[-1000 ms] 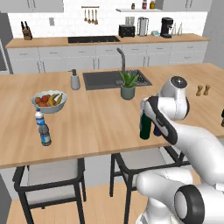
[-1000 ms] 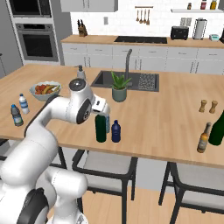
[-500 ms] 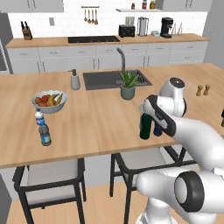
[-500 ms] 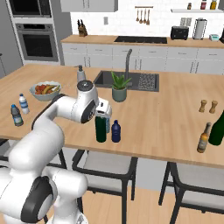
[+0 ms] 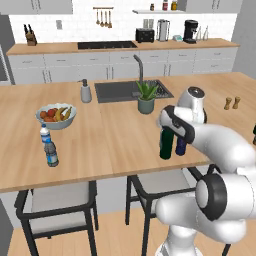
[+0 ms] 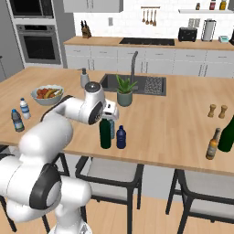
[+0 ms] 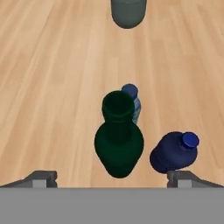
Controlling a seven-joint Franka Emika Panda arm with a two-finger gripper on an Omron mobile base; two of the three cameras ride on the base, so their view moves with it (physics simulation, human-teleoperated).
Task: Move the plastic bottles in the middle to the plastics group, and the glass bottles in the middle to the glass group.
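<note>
The three middle bottles stand crowded at the near edge of the island counter [image 6: 183, 119]: the green wine bottle [image 7: 119, 140] in front, the pale-blue water bottle [image 7: 132, 101] touching or just behind it on the far side, the navy bottle [image 7: 175, 152] just to its right; the principal risk, in my judgement, is that a descent on any one of them clips a neighbour and topples it, possibly over the near edge, the cause being the tight spacing and the tall, narrow wine bottle; a second risk is a grasp that takes in two bottles at once, since the navy bottle sits close to the right fingertip; the gripper [image 7: 111, 177] hangs above the cluster with its jaws spread wide and nothing held; the wine bottle lies almost directly beneath it, between the fingertips and a little ahead; the plastics group [image 5: 48, 145] stands far to the left near the fruit bowl [image 5: 56, 115]; the glass group [image 6: 227, 132] stands at the far right edge, beside an amber bottle [image 6: 212, 143].
</note>
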